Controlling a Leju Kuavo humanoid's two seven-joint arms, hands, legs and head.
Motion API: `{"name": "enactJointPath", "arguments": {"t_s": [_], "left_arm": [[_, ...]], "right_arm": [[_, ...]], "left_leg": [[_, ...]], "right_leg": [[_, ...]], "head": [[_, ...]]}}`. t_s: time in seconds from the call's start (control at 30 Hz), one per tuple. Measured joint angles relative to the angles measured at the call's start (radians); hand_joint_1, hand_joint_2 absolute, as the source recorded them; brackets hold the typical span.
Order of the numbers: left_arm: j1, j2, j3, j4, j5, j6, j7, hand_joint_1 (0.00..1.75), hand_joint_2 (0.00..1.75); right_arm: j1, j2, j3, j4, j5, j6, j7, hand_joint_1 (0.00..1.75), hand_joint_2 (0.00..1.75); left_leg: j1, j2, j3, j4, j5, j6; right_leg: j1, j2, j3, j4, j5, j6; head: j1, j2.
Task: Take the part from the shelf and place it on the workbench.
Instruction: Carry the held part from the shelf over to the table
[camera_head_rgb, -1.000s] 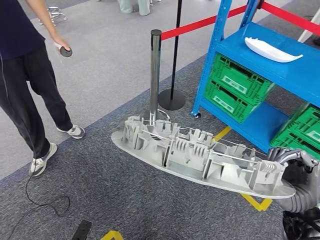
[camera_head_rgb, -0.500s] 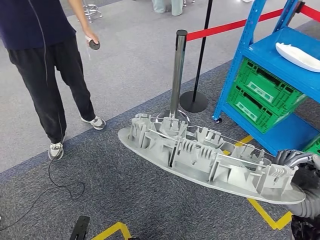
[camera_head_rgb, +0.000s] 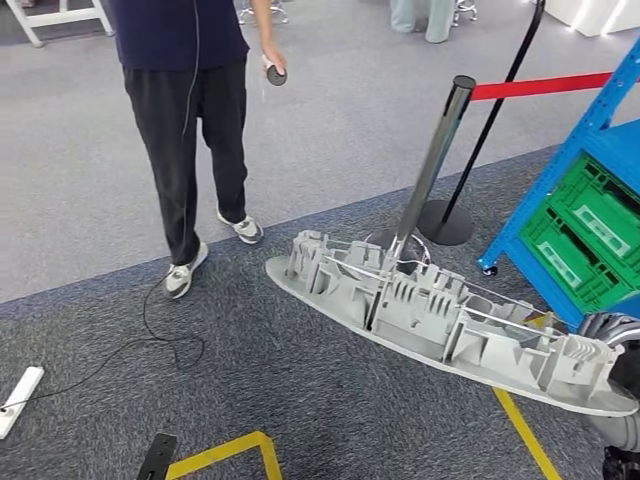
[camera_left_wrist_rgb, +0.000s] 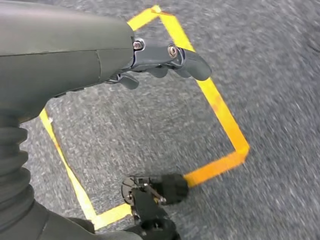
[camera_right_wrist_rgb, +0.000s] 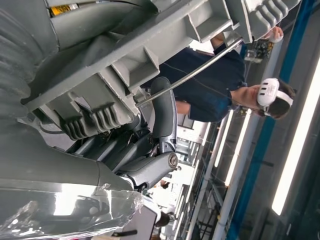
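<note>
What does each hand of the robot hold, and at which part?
The right hand holds the long grey part at its near end. The left hand holds nothing, its fingers apart above the carpet.

Stanchion post (camera_head_rgb: 432, 165) and person (camera_head_rgb: 189, 120) ahead — shelf (camera_head_rgb: 585, 215) right.

Grey carpet floor (camera_head_rgb: 249, 370) runs under everything, with a paler grey strip farther off. Yellow tape lines (camera_head_rgb: 226, 447) lie on it, forming a corner directly below the left hand (camera_left_wrist_rgb: 113, 60) in the left wrist view. A black cable (camera_head_rgb: 143, 345) trails across the carpet to what may be a white power strip (camera_head_rgb: 20, 398). A stanchion base (camera_head_rgb: 445, 222) rests beyond the right hand (camera_head_rgb: 615, 345), and the blue shelf (camera_head_rgb: 528, 255) stands just beside that hand.
</note>
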Motion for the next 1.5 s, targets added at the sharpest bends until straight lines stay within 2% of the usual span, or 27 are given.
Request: {"name": "enactJointPath", "arguments": {"t_s": [0.03, 0.1, 0.17, 0.23, 0.27, 0.33, 0.4, 0.47, 0.53, 0.6, 0.67, 0.73, 0.77, 0.83, 0.9, 0.97, 1.0, 1.03, 1.07, 1.13, 1.2, 1.23, 1.27, 1.33, 1.4, 1.43, 1.5], "left_arm": [[0.002, 0.0, 0.0, 0.0, 0.0, 0.001, -0.001, 0.0, 1.75], [0.003, 0.0, 0.0, 0.0, -0.001, 0.002, -0.001, 0.0, 1.75], [0.003, 0.0, 0.0, 0.0, -0.002, 0.003, -0.001, 0.0, 1.75], [0.008, 0.0, 0.0, 0.0, -0.005, 0.003, -0.001, 0.0, 1.75], [0.011, 0.0, -0.001, 0.0, -0.007, 0.002, -0.001, 0.0, 1.75], [0.012, 0.001, -0.002, 0.0, -0.015, 0.002, -0.001, 0.0, 1.75], [0.01, 0.001, -0.005, 0.0, -0.02, 0.003, -0.002, 0.0, 1.75], [0.008, 0.001, -0.007, 0.0, -0.021, 0.005, -0.004, 0.0, 1.75], [0.007, 0.001, -0.007, 0.0, -0.01, -0.009, -0.006, 0.0, 1.75], [0.002, 0.001, -0.003, 0.0, 0.021, -0.044, -0.01, 0.0, 1.75], [-0.006, 0.001, 0.003, 0.0, 0.051, -0.074, -0.018, 0.0, 1.75], [-0.008, 0.003, 0.008, 0.0, 0.058, -0.082, -0.021, 0.0, 1.75], [-0.007, 0.004, 0.01, 0.0, 0.054, -0.081, -0.02, 0.0, 1.75], [-0.005, 0.008, 0.01, 0.0, 0.038, -0.077, -0.015, 0.0, 1.75], [-0.004, 0.011, 0.01, 0.0, 0.026, -0.073, -0.009, 0.0, 1.75], [0.001, 0.012, 0.01, 0.0, 0.016, -0.071, -0.003, 0.0, 1.75], [0.004, 0.013, 0.01, 0.0, 0.013, -0.07, -0.001, 0.0, 1.75], [0.007, 0.014, 0.01, 0.0, 0.01, -0.069, 0.0, 0.0, 1.75], [0.01, 0.015, 0.01, 0.0, 0.009, -0.068, 0.0, 0.0, 1.75], [0.011, 0.016, 0.01, 0.0, 0.009, -0.068, 0.001, 0.0, 1.75], [0.012, 0.017, 0.01, 0.0, 0.019, -0.069, 0.002, 0.0, 1.75], [0.014, 0.018, 0.011, 0.0, 0.026, -0.07, 0.002, 0.0, 1.75], [0.016, 0.019, 0.012, 0.0, 0.032, -0.071, 0.001, 0.0, 1.75], [0.014, 0.02, 0.014, 0.0, 0.035, -0.07, -0.002, 0.0, 1.75], [0.007, 0.022, 0.017, 0.0, 0.033, -0.07, -0.006, 0.0, 1.75], [0.004, 0.022, 0.017, 0.0, 0.031, -0.071, -0.008, 0.0, 1.75], [0.003, 0.024, 0.018, 0.0, 0.027, -0.071, -0.01, 0.0, 1.75]], "right_arm": [[0.003, 0.002, -0.004, -0.006, 0.001, -0.001, 0.0, 1.75, 1.75], [0.006, 0.004, -0.012, -0.016, 0.002, -0.003, -0.001, 1.75, 1.75], [0.009, 0.007, -0.017, -0.023, 0.002, -0.003, -0.002, 1.75, 1.75], [0.01, 0.009, -0.019, -0.028, 0.003, -0.004, -0.002, 1.75, 1.75], [0.011, 0.011, -0.02, -0.03, 0.003, -0.004, -0.003, 1.75, 1.75], [0.014, 0.016, -0.024, -0.035, 0.0, -0.002, -0.004, 1.75, 1.75], [0.018, 0.023, -0.027, -0.038, -0.003, 0.003, -0.005, 1.75, 1.75], [0.017, 0.03, -0.028, -0.038, -0.004, 0.008, -0.006, 1.75, 1.75], [0.016, 0.035, -0.028, -0.037, -0.005, 0.01, -0.006, 1.75, 1.75], [0.013, 0.038, -0.028, -0.036, -0.007, 0.013, -0.006, 1.75, 1.75], [0.01, 0.039, -0.027, -0.034, -0.008, 0.015, -0.006, 1.75, 1.75], [0.006, 0.039, -0.026, -0.03, -0.009, 0.015, -0.007, 1.75, 1.75], [0.003, 0.04, -0.025, -0.028, -0.009, 0.014, -0.008, 1.75, 1.75], [0.002, 0.041, -0.024, -0.026, -0.01, 0.013, -0.013, 1.75, 1.75], [0.002, 0.043, -0.023, -0.022, -0.01, 0.011, -0.017, 1.75, 1.75], [0.003, 0.044, -0.022, -0.019, -0.009, 0.009, -0.019, 1.75, 1.75], [0.004, 0.045, -0.021, -0.017, -0.008, 0.009, -0.019, 1.75, 1.75], [0.004, 0.045, -0.021, -0.017, -0.008, 0.008, -0.02, 1.75, 1.75], [0.004, 0.045, -0.021, -0.016, -0.008, 0.008, -0.021, 1.75, 1.75], [0.003, 0.046, -0.02, -0.016, -0.009, 0.008, -0.024, 1.75, 1.75], [0.002, 0.046, -0.02, -0.015, -0.009, 0.008, -0.025, 1.75, 1.75], [0.002, 0.047, -0.02, -0.015, -0.009, 0.009, -0.025, 1.75, 1.75], [0.0, 0.047, -0.02, -0.015, -0.009, 0.01, -0.026, 1.75, 1.75], [-0.004, 0.048, -0.02, -0.015, -0.01, 0.013, -0.027, 1.75, 1.75], [-0.007, 0.05, -0.02, -0.013, -0.01, 0.015, -0.028, 1.75, 1.75], [-0.008, 0.052, -0.02, -0.012, -0.01, 0.016, -0.028, 1.75, 1.75], [-0.011, 0.053, -0.019, -0.009, -0.01, 0.017, -0.028, 1.75, 1.75]], "left_leg": [[0.0, -0.014, 0.001, 0.0, 0.0, 0.0], [0.0, -0.04, 0.001, 0.002, 0.001, -0.004], [0.002, -0.061, -0.005, 0.003, 0.005, -0.014], [0.007, -0.079, -0.013, 0.002, 0.011, -0.027], [0.006, -0.069, -0.017, 0.007, 0.007, -0.031], [0.003, -0.02, -0.046, 0.063, -0.032, -0.039], [0.002, 0.027, -0.104, 0.185, -0.094, -0.047], [0.005, 0.04, -0.143, 0.267, -0.116, -0.052], [0.008, 0.052, -0.112, 0.213, -0.072, -0.055], [0.006, 0.102, -0.038, 0.082, -0.02, -0.054], [0.001, 0.136, 0.0, 0.008, -0.004, -0.044], [-0.002, 0.118, -0.001, 0.0, -0.005, -0.031], [0.0, 0.106, -0.001, -0.002, -0.003, -0.025], [0.004, 0.081, 0.0, -0.004, 0.0, -0.012], [0.005, 0.056, 0.0, -0.004, 0.002, -0.004], [0.004, 0.028, -0.001, -0.004, 0.003, -0.002], [0.004, 0.014, 0.0, -0.004, 0.003, -0.002], [0.004, -0.001, 0.001, -0.004, 0.003, -0.002], [0.005, -0.015, 0.002, -0.004, 0.004, -0.003], [0.005, -0.041, 0.0, -0.001, 0.006, -0.011], [0.007, -0.063, -0.009, -0.001, 0.012, -0.024], [0.01, -0.074, -0.014, -0.002, 0.016, -0.031], [0.011, -0.077, -0.018, -0.002, 0.017, -0.037], [0.008, -0.041, -0.037, 0.034, -0.01, -0.045], [0.005, 0.016, -0.091, 0.147, -0.073, -0.051], [0.006, 0.031, -0.122, 0.213, -0.102, -0.053], [0.006, 0.042, -0.148, 0.274, -0.112, -0.055]], "right_leg": [[0.0, 0.01, 0.024, -0.057, 0.037, -0.003], [-0.004, 0.055, 0.084, -0.189, 0.095, -0.008], [-0.004, 0.085, 0.114, -0.249, 0.108, -0.009], [-0.002, 0.068, 0.118, -0.255, 0.111, -0.013], [-0.002, 0.057, 0.119, -0.258, 0.114, -0.018], [-0.004, 0.03, 0.123, -0.266, 0.119, -0.028], [-0.002, 0.0, 0.124, -0.268, 0.118, -0.033], [-0.002, -0.03, 0.124, -0.268, 0.117, -0.034], [-0.002, -0.055, 0.125, -0.268, 0.116, -0.032], [0.001, -0.077, 0.129, -0.265, 0.111, -0.025], [0.008, -0.098, 0.133, -0.263, 0.106, -0.015], [0.01, -0.121, 0.138, -0.266, 0.102, -0.006], [0.008, -0.119, 0.139, -0.263, 0.096, 0.0], [0.003, -0.076, 0.118, -0.21, 0.059, 0.009], [0.0, -0.022, 0.058, -0.082, -0.003, 0.012], [-0.001, -0.006, 0.004, 0.016, -0.029, 0.011], [-0.001, -0.004, 0.0, 0.015, -0.014, 0.01], [-0.001, 0.001, 0.015, -0.026, 0.018, 0.008], [-0.003, 0.014, 0.044, -0.093, 0.057, 0.006], [-0.009, 0.061, 0.1, -0.214, 0.103, 0.004], [-0.01, 0.085, 0.119, -0.253, 0.105, 0.002], [-0.009, 0.076, 0.121, -0.256, 0.108, -0.002], [-0.008, 0.064, 0.121, -0.258, 0.111, -0.007], [-0.009, 0.039, 0.123, -0.264, 0.117, -0.019], [-0.007, 0.009, 0.124, -0.267, 0.118, -0.026], [-0.005, -0.006, 0.123, -0.267, 0.117, -0.028], [-0.004, -0.035, 0.123, -0.267, 0.116, -0.029]], "head": [[0.0, 0.0], [0.0, 0.0], [-0.001, 0.0], [-0.001, 0.0], [-0.002, 0.0], [-0.006, 0.0], [-0.008, 0.0], [-0.008, 0.0], [-0.008, 0.0], [-0.009, 0.0], [-0.008, 0.0], [-0.005, 0.0], [-0.004, 0.0], [0.0, 0.0], [0.007, 0.0], [0.01, 0.0], [0.01, 0.0], [0.01, 0.0], [0.011, 0.0], [0.01, 0.0], [0.011, 0.0], [0.01, 0.0], [0.011, 0.0], [0.007, 0.0], [0.002, 0.0], [0.002, 0.0], [0.002, 0.0]]}}
